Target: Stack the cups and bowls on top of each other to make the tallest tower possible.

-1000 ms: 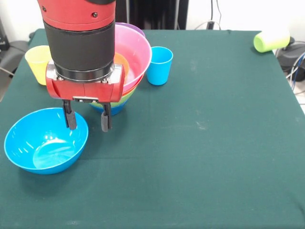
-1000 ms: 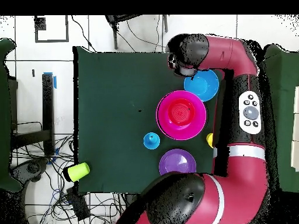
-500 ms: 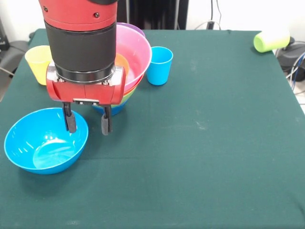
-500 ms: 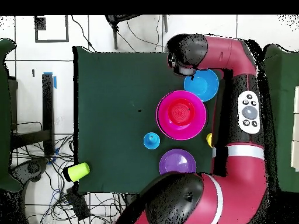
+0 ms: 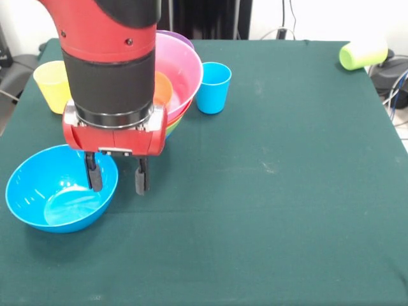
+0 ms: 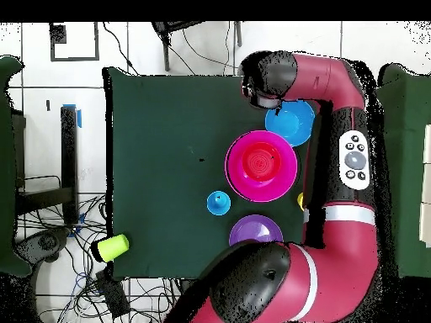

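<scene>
gripper (image 5: 115, 180) dropped lower over blue bowl (image 5: 51, 197)

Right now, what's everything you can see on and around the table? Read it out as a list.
light blue bowl: one, alone near the table's front left corner in the front view.
tower: one nested stack with the pink bowl on top, a small orange bowl inside it, behind the arm.
purple bowl: one, standing apart beside the tower.
light blue cup: one, upright, right of the tower.
yellow cup: one, upright, left of the tower.
lime green cup: one, on its side at the far right corner.
table: one, dark green cloth.
gripper: one, red, fingers open astride the light blue bowl's rim.
</scene>
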